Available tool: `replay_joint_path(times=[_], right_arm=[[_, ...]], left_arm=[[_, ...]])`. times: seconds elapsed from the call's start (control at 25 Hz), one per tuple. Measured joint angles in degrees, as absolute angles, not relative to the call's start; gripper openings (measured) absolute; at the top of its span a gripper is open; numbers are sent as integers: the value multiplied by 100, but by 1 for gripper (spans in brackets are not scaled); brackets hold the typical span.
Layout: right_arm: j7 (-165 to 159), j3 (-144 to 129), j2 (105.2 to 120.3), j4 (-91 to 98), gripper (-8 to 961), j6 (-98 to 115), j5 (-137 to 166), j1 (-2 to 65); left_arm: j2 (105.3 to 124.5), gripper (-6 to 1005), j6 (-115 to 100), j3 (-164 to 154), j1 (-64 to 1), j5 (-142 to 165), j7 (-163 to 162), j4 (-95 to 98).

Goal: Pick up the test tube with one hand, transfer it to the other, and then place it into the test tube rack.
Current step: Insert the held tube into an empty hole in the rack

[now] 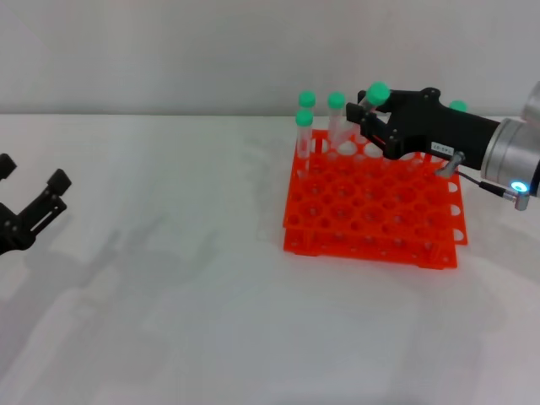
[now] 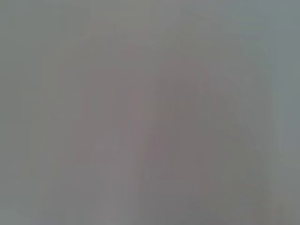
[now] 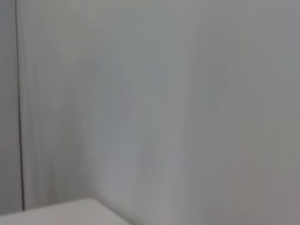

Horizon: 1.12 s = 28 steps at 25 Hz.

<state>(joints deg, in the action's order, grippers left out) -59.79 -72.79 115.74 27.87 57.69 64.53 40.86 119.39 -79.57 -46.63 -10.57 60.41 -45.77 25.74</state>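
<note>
The orange-red test tube rack (image 1: 371, 207) stands on the white table at right of centre. My right gripper (image 1: 369, 120) reaches in from the right over the rack's back row. It is shut on a clear test tube (image 1: 376, 92) with a green cap, held tilted above the holes. My left gripper (image 1: 34, 175) is open and empty at the far left edge, raised over the table. Neither wrist view shows a tube, the rack or any fingers.
Three more green-capped tubes (image 1: 304, 118) stand in the rack's back left holes, and another green cap (image 1: 458, 106) shows behind my right wrist. The white table (image 1: 169, 295) stretches between the arms. A pale wall rises behind.
</note>
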Motion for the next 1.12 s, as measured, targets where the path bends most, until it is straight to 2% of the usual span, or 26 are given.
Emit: replay_joint_path(times=[0.8,1.12], right_arm=[[-5962,-8402,11617,2833,264,4092,6427,4556],[-6028,-8444,11584,2870,272,3987,6457,4647]], left_arm=[[11935,892,-7981,-4677,-1013,5833,-4460,2332],[11933,893,-7987,-4667,-1064,5827,-4472,2276]])
